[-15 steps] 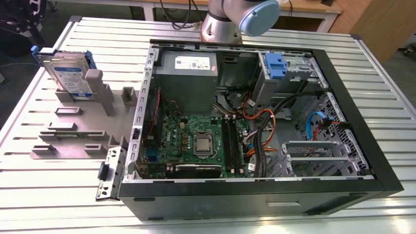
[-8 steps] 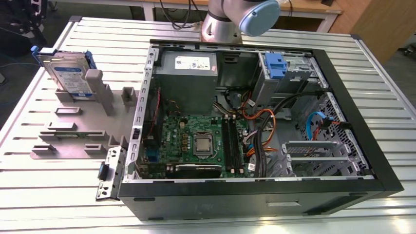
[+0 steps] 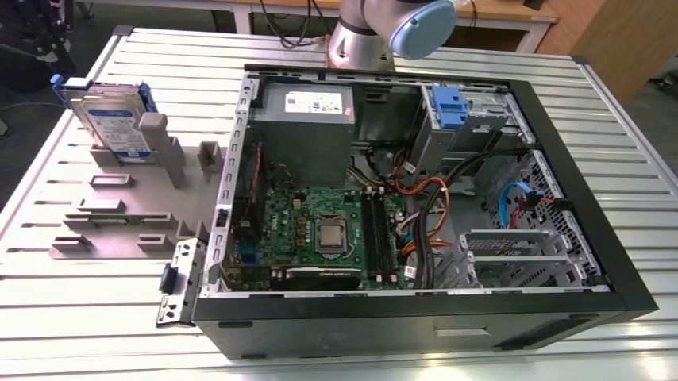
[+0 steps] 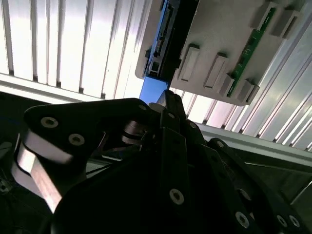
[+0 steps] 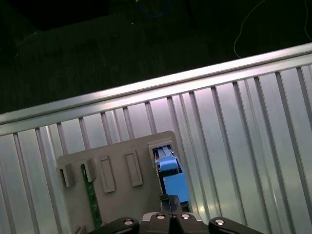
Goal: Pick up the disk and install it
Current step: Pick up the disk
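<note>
Metal makes up most of the disk (image 3: 110, 119), so I judge it dense for its size, rigid, and smooth enough on its flat faces to slip under a weak pinch. Its blue carrier frame (image 5: 174, 183) probably flexes, and a knock could harm the drive. It stands on edge in a slot of the grey fixture (image 3: 117, 210), most of it free above the slot. The two broad faces up there look the soundest place to grip, clear of the connector end.

The claw (image 5: 168, 200) hangs over the disk with its tips pointed at the disk's edge, near but apart. The tips seem pressed together on nothing, though the wrist views give a poor angle on them. Beneath the claw runs a ribbed metal table (image 3: 85, 317), hard and grooved. Off to the claw's side on that table lies the open computer case (image 3: 424, 313), crowded with cables (image 3: 424, 198). Past the table's edge, beyond the fixture from the claw, is dark floor (image 5: 97, 48).
</note>
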Motion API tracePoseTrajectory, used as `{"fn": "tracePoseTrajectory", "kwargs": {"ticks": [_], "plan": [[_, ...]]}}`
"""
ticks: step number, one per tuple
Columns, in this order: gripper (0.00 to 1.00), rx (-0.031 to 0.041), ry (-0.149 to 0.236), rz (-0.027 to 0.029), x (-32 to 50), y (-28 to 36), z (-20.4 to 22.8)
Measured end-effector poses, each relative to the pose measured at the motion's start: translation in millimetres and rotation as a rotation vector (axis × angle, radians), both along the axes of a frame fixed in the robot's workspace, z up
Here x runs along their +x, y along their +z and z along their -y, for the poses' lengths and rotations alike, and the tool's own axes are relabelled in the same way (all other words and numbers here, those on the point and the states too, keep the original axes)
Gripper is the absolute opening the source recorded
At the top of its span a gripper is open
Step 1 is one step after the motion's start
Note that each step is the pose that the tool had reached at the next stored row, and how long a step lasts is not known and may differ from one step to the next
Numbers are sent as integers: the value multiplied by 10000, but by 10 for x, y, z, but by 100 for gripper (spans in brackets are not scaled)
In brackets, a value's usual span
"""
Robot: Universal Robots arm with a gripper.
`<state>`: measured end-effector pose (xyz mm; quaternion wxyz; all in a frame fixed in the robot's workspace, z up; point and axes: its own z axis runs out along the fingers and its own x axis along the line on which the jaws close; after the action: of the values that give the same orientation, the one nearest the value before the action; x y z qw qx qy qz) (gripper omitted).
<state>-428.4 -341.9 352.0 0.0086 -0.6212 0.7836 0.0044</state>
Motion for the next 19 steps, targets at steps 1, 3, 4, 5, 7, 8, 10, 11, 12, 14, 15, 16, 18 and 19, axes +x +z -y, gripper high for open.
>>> {"fn": "tracePoseTrajectory", "kwargs": {"ticks": [1, 3, 4, 5, 7, 8, 10, 11, 12, 14, 15, 16, 18, 19], "plan": [[11, -2, 130, 0, 0, -1, 0], [11, -13, 352, 7, 0, -3, 1], [17, -18, 427, 9, 0, -5, 1], [17, -21, 490, 9, 0, -6, 0], [29, -23, 630, 10, 0, -10, 0], [29, -23, 725, 10, 0, -12, 0], [41, -23, 985, 11, 0, -17, 0], [41, -23, 1138, 11, 0, -19, 0], [47, -22, 1267, 12, -1, -24, 0], [53, -22, 1463, 12, -5, -37, 1], [53, -23, 1532, 11, -10, -44, 1], [53, -23, 1600, 10, -14, -52, 0], [53, -23, 1742, 12, -21, -67, 0], [53, -22, 1789, 11, -22, -72, 0]]}}
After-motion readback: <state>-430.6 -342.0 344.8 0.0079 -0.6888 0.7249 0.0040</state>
